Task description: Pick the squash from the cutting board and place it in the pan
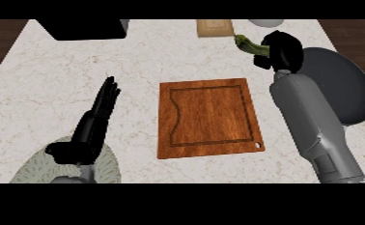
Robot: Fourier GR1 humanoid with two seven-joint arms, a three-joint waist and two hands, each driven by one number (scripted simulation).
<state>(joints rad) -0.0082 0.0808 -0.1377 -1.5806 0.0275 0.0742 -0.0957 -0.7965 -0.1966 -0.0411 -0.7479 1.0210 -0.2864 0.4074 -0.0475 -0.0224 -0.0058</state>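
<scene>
Pale marbled counter (143,64) underneath, dark wood floor at both upper corners. Wooden cutting board (208,118) in the middle, bare, grooved border and small hanging hole showing. Squash (251,45) already off it: green, curved, clasped in the right hand (281,50), fingers curled round one end, stem end poking out up and left. Held above the counter just beside the left rim of the dark pan (335,84), not yet over its floor, so, by the look of it, mid-carry toward the drop. Left hand (96,120) parked at lower left, fingers straight and pointing up, holding nothing, resting clear of the board, presumably kept out of the carrying arm's way.

Much hidden or cropped. Right forearm (314,127) covering the pan's left side; pan's right part cut by the frame, handle not in sight. Most of the squash buried in the hand, so length hard to judge. Patterned plate (28,173) half under the left arm and clipped below. Black boxy object (82,28), small tan board (214,27) and grey round thing (267,22) sliced off along the top, last one unidentifiable.
</scene>
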